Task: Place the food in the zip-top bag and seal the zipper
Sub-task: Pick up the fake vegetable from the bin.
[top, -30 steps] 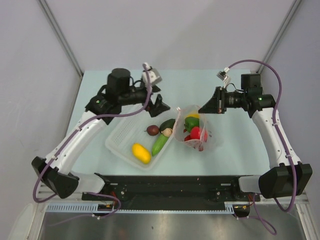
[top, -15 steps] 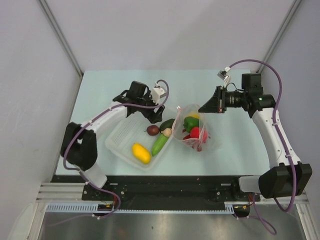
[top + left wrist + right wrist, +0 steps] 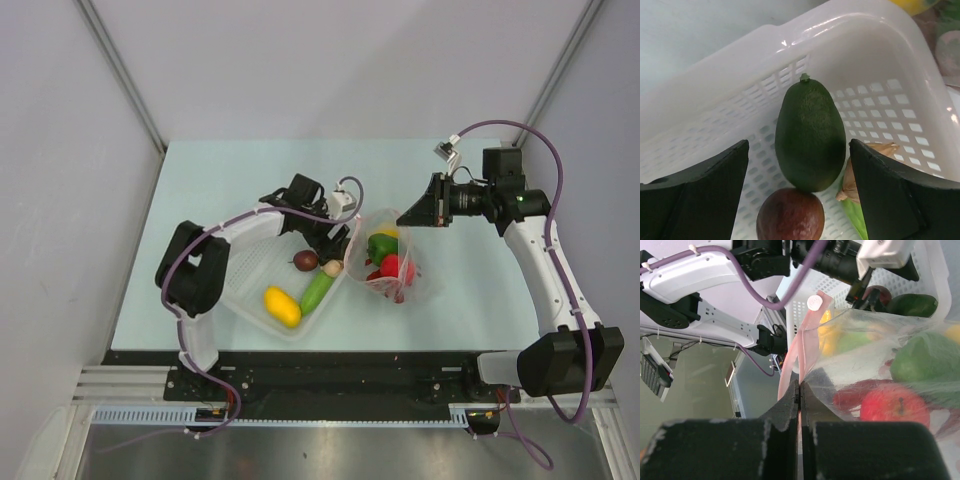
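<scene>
The zip-top bag [image 3: 410, 285] stands on the table [image 3: 200, 190] just right of the white mesh basket [image 3: 245, 280]. It holds a green pepper [image 3: 927, 362], a red tomato [image 3: 890, 407] and a yellow piece [image 3: 826, 335]. The right gripper [image 3: 800, 390] is clamped on its pink zipper [image 3: 794, 352] — fingers pressed together. The left gripper [image 3: 799, 145] hangs spread wide inside the basket, straddling a dark green avocado-shaped toy [image 3: 810, 135] (no contact visible) — the plum [image 3: 790, 217] and onion [image 3: 855, 175] lie beside it.
</scene>
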Motion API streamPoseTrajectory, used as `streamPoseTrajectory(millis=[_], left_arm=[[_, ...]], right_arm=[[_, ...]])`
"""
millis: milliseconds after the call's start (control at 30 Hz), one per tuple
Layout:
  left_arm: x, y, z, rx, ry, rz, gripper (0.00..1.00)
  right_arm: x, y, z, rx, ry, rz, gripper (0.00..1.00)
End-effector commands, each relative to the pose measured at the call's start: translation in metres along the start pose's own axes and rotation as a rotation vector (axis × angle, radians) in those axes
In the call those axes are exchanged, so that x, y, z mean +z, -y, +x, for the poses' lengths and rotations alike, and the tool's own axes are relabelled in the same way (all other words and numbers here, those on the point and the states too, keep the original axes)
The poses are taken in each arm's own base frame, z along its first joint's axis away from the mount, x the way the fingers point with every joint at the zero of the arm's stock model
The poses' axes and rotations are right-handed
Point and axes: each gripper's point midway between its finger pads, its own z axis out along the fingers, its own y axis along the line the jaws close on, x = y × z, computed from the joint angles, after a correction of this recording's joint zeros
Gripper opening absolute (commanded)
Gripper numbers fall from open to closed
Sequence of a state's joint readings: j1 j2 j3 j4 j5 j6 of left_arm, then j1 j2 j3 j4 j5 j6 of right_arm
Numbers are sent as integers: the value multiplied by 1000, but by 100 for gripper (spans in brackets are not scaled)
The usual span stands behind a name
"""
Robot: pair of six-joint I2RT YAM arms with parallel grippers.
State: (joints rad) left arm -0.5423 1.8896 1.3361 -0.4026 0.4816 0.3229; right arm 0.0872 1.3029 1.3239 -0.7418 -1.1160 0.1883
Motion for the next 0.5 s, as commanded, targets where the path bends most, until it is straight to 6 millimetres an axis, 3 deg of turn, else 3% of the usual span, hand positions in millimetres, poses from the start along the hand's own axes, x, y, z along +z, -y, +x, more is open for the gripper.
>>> streamPoseTrajectory(millis=[0, 167, 267, 300, 367, 400, 467], left_arm=[[13, -5, -9, 5, 10, 4, 84], [8, -8, -2, 25, -35, -12, 75], [-10, -16, 1, 42, -42, -55, 65], [-16, -19, 2, 44, -40, -66, 56], [-40, -25, -5, 23, -8, -97, 41], [-54, -31, -9, -13, 21, -112, 38], [-88, -22, -34, -29, 135, -108, 33]], right_arm=[[-2, -9, -8, -44, 22, -26, 0], [-3, -9, -9, -46, 23, -22, 0], [-4, -9, -10, -49, 24, -19, 0], [-3, -9, -9, -50, 22, -20, 0], [-4, -9, -9, -56, 23, -19, 0], [-4, -9, -9, -53, 22, -17, 0], [-4, -10, -7, -55, 20, -19, 0]])
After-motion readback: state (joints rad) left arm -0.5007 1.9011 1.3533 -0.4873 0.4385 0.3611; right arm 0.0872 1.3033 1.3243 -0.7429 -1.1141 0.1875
